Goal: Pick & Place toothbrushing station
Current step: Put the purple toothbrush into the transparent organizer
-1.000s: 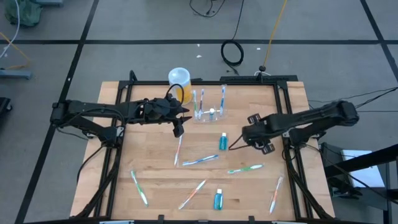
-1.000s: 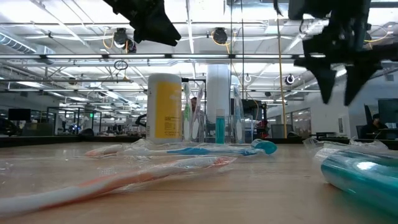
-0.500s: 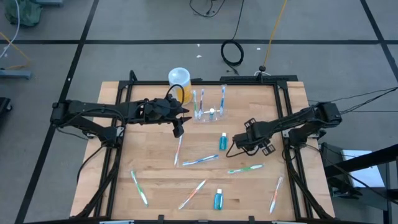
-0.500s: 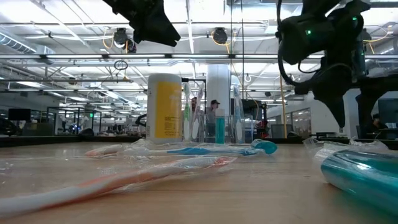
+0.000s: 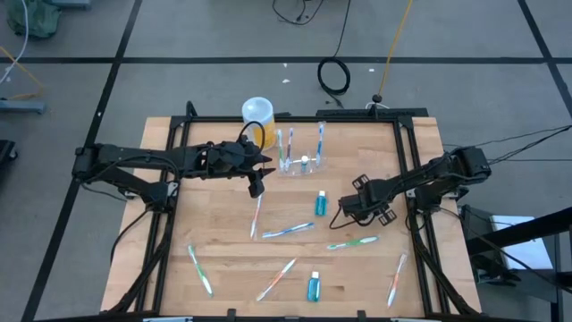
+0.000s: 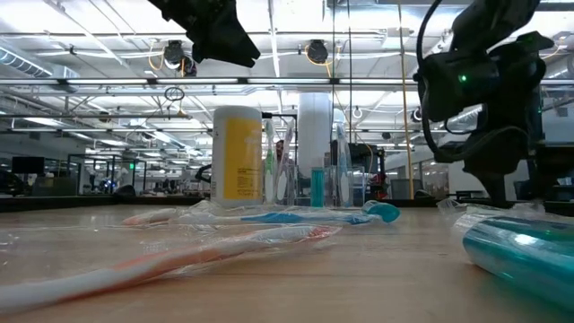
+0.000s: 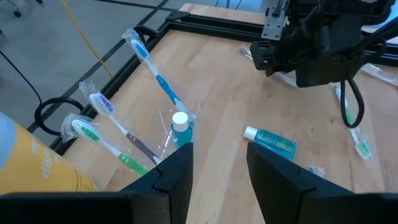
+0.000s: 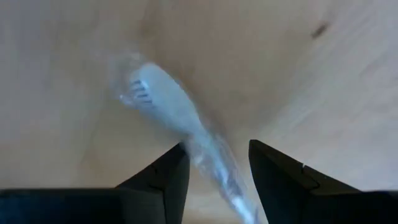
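Clear-wrapped toothbrush (image 8: 163, 104) about to get grabbed, looks like

Right gripper (image 5: 343, 209) sits low over it near mid-table, fingers spread either side of the brush, nothing pinched yet; next it needs to close squarely. Left gripper (image 5: 257, 186) hovers spread and empty just left of the toothbrushing station (image 5: 299, 161) at the far edge.

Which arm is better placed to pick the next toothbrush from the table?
Right. Its end effector is open and low over a wrapped toothbrush lying between its fingers. The left end effector hangs open near the holder, holding nothing.
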Available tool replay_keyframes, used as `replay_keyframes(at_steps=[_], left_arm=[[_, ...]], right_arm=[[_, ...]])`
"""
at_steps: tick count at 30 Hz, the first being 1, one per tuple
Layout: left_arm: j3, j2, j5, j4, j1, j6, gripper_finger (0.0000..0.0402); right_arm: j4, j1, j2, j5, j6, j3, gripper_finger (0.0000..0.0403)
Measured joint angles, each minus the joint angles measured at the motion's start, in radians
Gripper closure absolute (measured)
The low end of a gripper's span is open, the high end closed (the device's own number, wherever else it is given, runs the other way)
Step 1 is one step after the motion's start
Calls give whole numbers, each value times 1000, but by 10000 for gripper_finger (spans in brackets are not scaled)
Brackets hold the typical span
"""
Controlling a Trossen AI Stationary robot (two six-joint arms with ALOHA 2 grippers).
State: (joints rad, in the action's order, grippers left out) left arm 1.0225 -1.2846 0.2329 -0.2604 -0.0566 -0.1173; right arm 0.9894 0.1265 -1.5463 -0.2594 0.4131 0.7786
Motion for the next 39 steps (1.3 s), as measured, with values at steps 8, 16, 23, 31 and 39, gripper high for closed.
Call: replay_keyframes(at_steps=[8, 16, 23, 31, 39], left_arm=[[0, 0, 0, 0, 0, 2, 245], [0, 0, 0, 0, 0, 3, 245], [0, 0, 0, 1, 0, 4, 245], [0, 0, 1, 1, 0, 5, 245], [0, 0, 1, 2, 0, -15, 245]], right_arm=[[-51, 0, 3, 48, 0, -30, 257], [-68, 0, 0, 82, -13, -14, 356], [-103, 0, -1, 75, -136, 104, 382], [-224, -10, 31, -233, -22, 284, 390], [-536, -87, 239, -256, -13, 303, 378]])
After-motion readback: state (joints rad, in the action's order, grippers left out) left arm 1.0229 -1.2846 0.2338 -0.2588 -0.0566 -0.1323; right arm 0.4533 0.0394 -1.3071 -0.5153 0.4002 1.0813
